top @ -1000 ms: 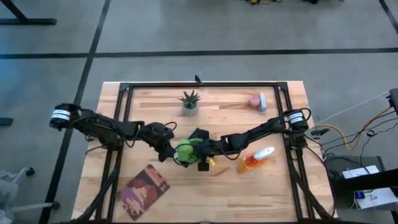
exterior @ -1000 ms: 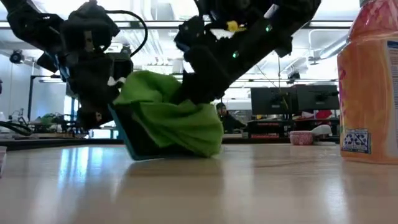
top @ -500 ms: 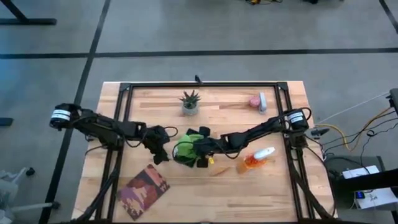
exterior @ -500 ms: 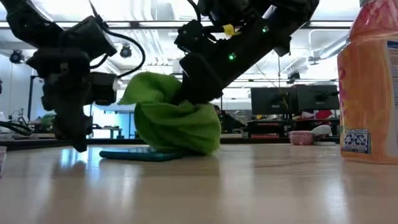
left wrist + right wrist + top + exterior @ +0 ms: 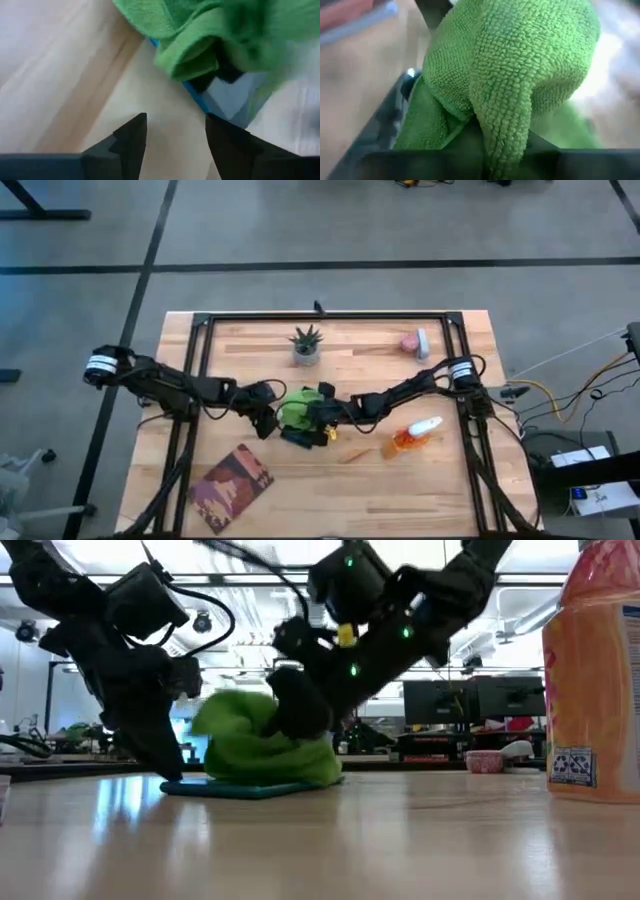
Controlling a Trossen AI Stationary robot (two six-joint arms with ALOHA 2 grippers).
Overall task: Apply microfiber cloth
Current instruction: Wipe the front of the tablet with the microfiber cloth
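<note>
- Left gripper point(image 5: 266, 420): fingers spread, empty, tips down beside the tablet's point(image 5: 240, 789) edge, mid-surface.
- Cloth point(image 5: 296, 409): bunched on the tablet, held by the right gripper's point(image 5: 300, 720) closed fingers.
- Step: wiping; next, probably steady strokes across the screen.

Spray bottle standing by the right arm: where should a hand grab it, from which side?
Judging by the low view, the orange spray bottle stands upright. Best guess: grip across the orange body, not the narrow white head, coming in level from the side, since the table around it is open.
</note>
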